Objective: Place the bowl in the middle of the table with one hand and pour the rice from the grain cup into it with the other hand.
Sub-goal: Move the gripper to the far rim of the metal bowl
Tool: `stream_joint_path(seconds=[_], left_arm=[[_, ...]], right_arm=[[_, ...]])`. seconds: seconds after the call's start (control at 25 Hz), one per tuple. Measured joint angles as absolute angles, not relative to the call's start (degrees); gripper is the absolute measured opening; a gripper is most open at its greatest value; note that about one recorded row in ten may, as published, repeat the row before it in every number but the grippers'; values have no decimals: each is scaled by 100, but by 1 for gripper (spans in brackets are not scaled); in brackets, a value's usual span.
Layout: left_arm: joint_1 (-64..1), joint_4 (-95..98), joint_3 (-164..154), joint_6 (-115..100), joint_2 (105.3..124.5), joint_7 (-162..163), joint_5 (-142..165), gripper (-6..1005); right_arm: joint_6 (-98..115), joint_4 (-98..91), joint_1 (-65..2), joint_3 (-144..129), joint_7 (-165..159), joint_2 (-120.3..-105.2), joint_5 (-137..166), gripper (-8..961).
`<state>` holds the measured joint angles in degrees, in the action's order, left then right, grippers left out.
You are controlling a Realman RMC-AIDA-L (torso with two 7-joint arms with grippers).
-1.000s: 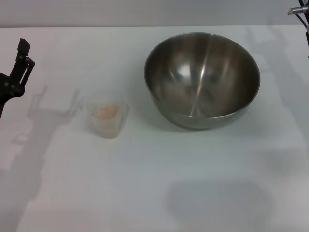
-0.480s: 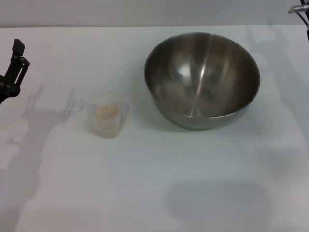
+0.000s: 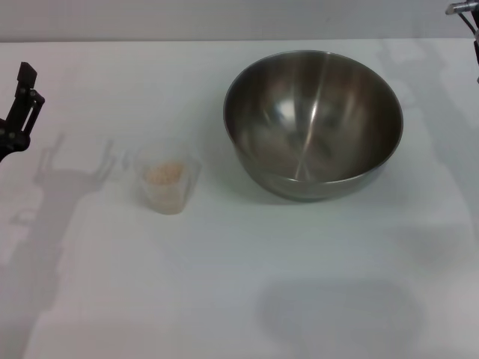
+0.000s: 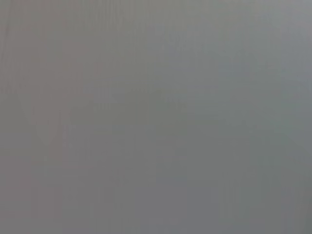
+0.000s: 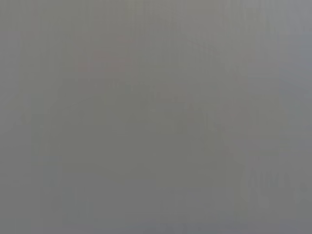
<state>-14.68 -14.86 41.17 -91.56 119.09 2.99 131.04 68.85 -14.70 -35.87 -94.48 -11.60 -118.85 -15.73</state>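
Status: nothing gripped yet, so by my read the task sits at its first step, with the bowl not placed and no pouring begun.

Left pincer (image 3: pixel 18 105), black and thin-fingered, hangs at the left edge of the head view above the plain white surface (image 3: pixel 314 262); only part of it shows, so I cannot tell whether its fingers are spread or pressed together. It holds nothing.

Small clear frosted plastic grain cup (image 3: pixel 168 182) stands upright to the right of that pincer and nearer the robot, apart from it. Pale beige rice (image 3: pixel 165 173) sits inside, none spilled.

Large shiny stainless-steel mixing bowl (image 3: pixel 313 123) sits further right, upright and empty, well apart from the cup and on the right-hand half of the surface, toward the far side.

Right pincer (image 3: pixel 468 15) is barely in view at the top right corner, beyond the bowl's far right side, not touching it; finger state cannot be told.

Both wrist views show only flat grey, nothing usable.

Next move, as I judge it: the right arm must come down to the bowl rim, grip it and shift it leftward to centre. The left arm then takes the cup.
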Motion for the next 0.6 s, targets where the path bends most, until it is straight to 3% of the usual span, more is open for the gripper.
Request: stream_joint_path(seconds=[0.6], left_arm=[[-1497,-1485,4111,-9163,11909,299,13105,832]], right_arm=[[6894,-1637,-3417,-9509,-482,-11889,-1553,645]])
